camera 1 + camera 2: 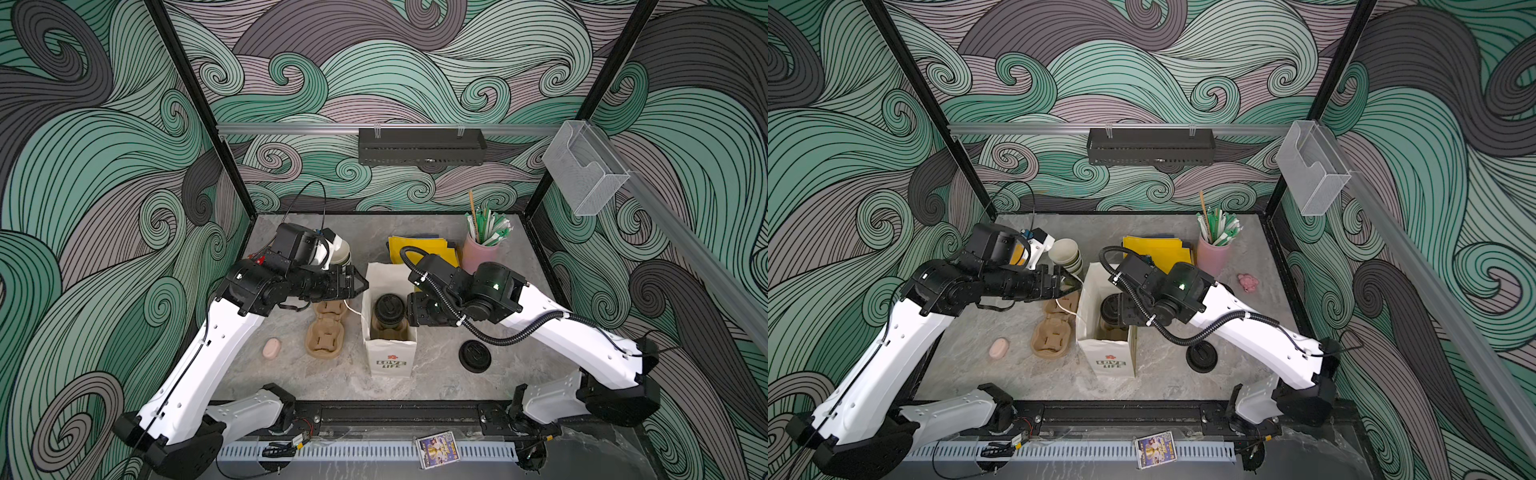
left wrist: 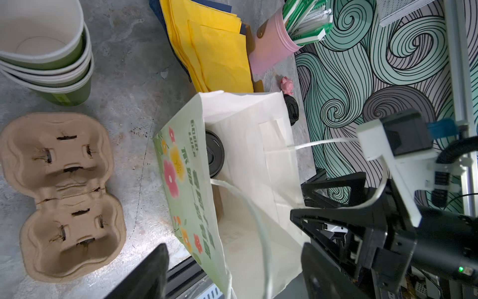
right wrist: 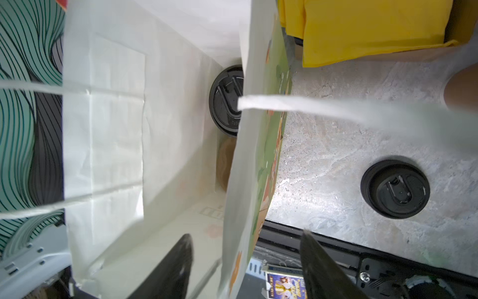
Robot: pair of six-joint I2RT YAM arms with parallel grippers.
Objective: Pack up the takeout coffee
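Operator: Coffee first. Where does it sit?

Spotter: One takeout coffee [image 1: 388, 309] stands upright inside the paper bag [image 1: 390, 361], black sip lid on top, at the centre of both top views. It sits toward the bag's far end. Something brown lies just below it in the bag; I cannot tell what it is.

Operator: And my grippers?

Spotter: Your right gripper [image 3: 245, 269] reaches the bag's mouth from the right of the frame. Its fingers are spread wide, and the bag's flowered side wall runs through the gap between them, not pinched. Your left gripper [image 2: 232, 271] comes in from the left, at the bag's upper left corner. Its fingers also stand well apart. In the left wrist view the bag's near wall and a white handle [image 2: 258, 225] lie in that gap, and I cannot tell whether they touch the fingers.

Operator: What lies around the bag?

Spotter: Just left of it you have a pulp cup carrier [image 1: 324, 336], both sockets empty. Above that sits a stack of nested lidless cups [image 1: 1065, 255]. A pink oval thing [image 1: 271, 348] lies further left. At lower right a loose black lid [image 1: 475, 355] lies flat on the table, apart from the bag. Behind the bag are yellow sheets [image 1: 419, 249] and a pink holder [image 1: 478, 253] full of straws.
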